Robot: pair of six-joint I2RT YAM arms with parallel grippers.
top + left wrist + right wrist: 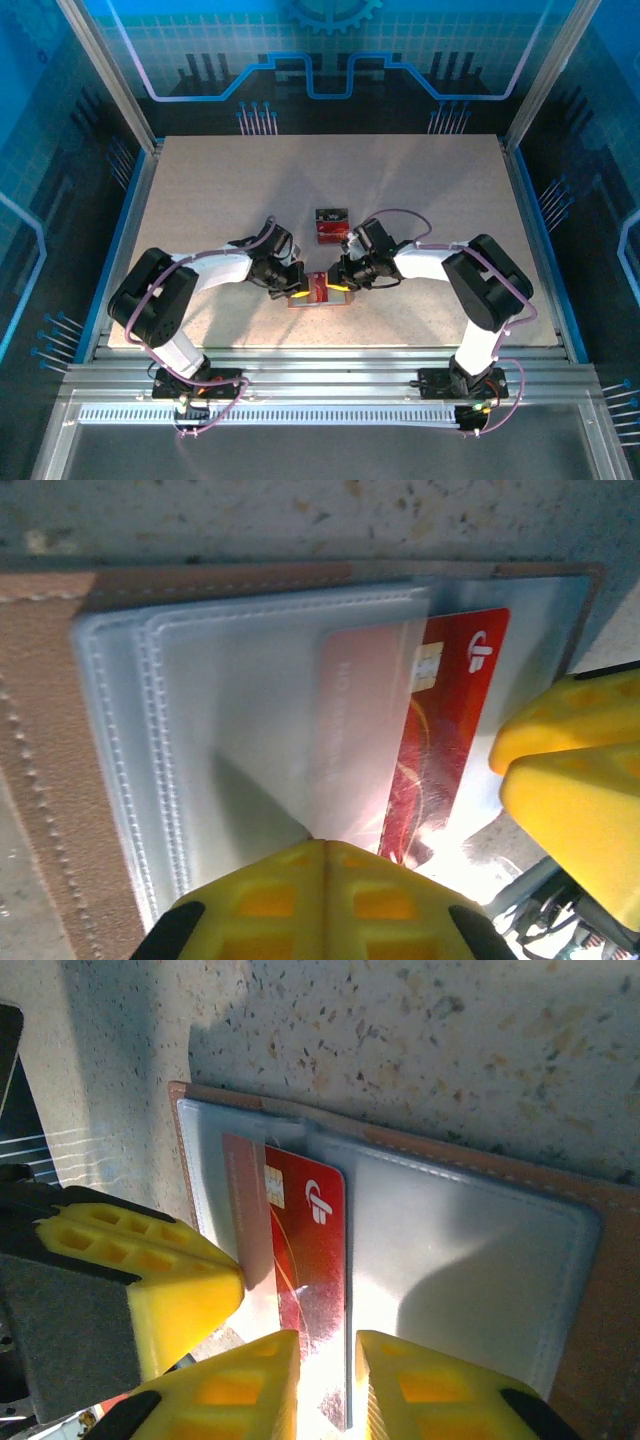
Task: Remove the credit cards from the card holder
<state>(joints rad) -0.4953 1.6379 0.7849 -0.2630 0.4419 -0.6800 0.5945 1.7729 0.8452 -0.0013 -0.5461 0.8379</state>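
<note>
While my left gripper [325, 880] bears down clenched on the clear sleeves, its two yellow fingers pressed together with nothing I can see between them, the card holder [40, 780] lies spread open and flat beneath the tips. I judge it is pinned so that it will not slide when a card is drawn. Just beside those tips, reaching in from the opposite side, my right gripper [327, 1365] hovers with its fingers slightly parted and a bright gap between them. The free end of the red card [310, 1250] lies flat in line with that gap, and I see neither pad clamped on it. That card is partly out: the end bearing the white logo stands clear of the pocket toward the right fingers, and the rest is veiled behind frosted plastic ahead of them. The overhang gives the right fingers an edge to take, so the next pull, as I read it, calls for a pinch on the bare end and a straight draw away from the left tips. Beyond both grippers, well apart from the holder on the speckled table [200, 200], sits a small dark-and-red pile [331, 225]. It is probably cards already out, though too small for me to be sure.
</note>
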